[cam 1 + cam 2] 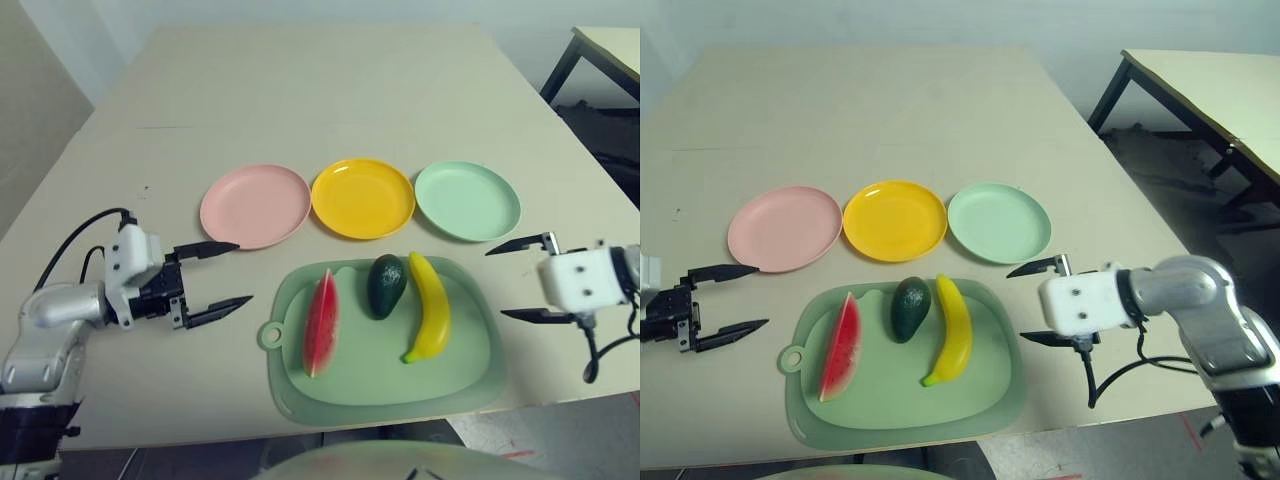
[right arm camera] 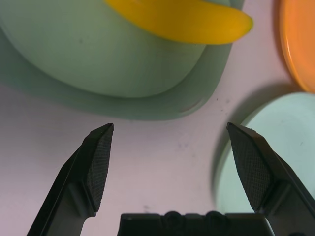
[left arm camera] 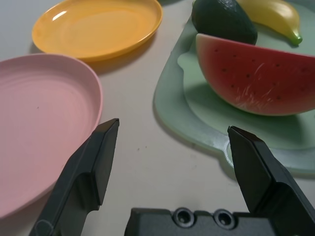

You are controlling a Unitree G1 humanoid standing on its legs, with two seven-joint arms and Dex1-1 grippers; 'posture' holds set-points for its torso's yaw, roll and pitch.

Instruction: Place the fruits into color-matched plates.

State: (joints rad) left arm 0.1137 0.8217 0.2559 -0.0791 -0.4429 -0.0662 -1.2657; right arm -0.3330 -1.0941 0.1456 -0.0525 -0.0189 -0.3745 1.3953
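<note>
Nearest, mat (image 1: 470, 385) carries watermelon (image 1: 321, 322), avocado (image 1: 386, 285), banana (image 1: 431, 305); plates (image 1: 255, 205) empty. Left gripper (image 1: 222, 275) and right gripper (image 1: 520, 280) both released. Step: approach. Next: grasp one fruit.

table: large beige top (image 1: 300, 90), fills most of frame | second table: upper right, beige top with dark legs (image 1: 1200, 90) | floor: grey, right side (image 1: 1180, 200) | wall: pale, top edge (image 1: 940, 20)

silver forearms (image 1: 1200, 290); black fingers (image 1: 215, 312), cables
</note>
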